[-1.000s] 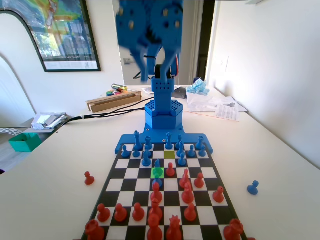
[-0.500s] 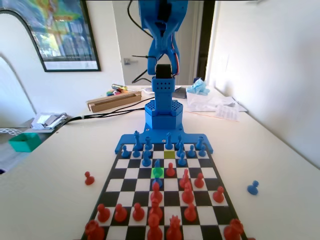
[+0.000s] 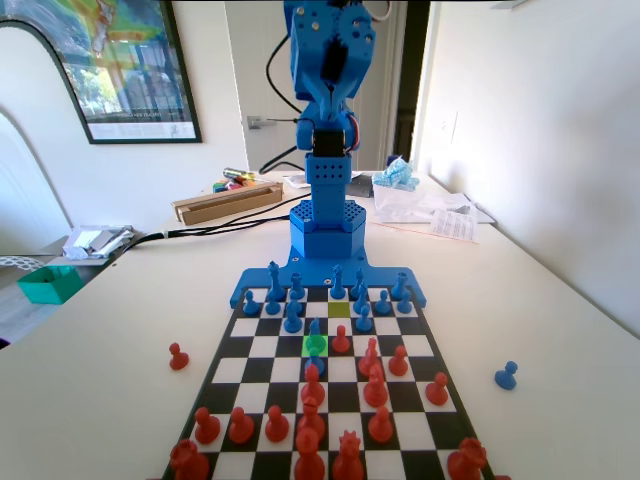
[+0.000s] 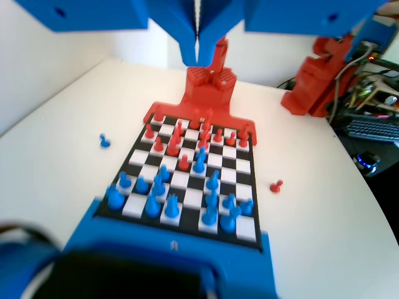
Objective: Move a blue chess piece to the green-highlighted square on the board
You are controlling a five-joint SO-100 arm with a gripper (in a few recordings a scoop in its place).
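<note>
We see a framed picture (image 3: 105, 65) on the wall at the left of the fixed view. A green box (image 3: 48, 283) sits at the left edge of the surface (image 3: 120, 340). A cardboard box (image 3: 225, 202) lies farther back. Papers (image 3: 440, 215) lie at the right. One red pawn (image 3: 178, 356) and one lone blue pawn (image 3: 507, 376) stand on the surface.

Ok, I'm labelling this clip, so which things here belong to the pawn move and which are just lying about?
Job in hand: blue chess piece at the green-highlighted square; the board; gripper, raised, jaws shut.

Lying about: red pawn and stray blue pawn, both off the board; teal tray; cardboard box; papers.
</note>
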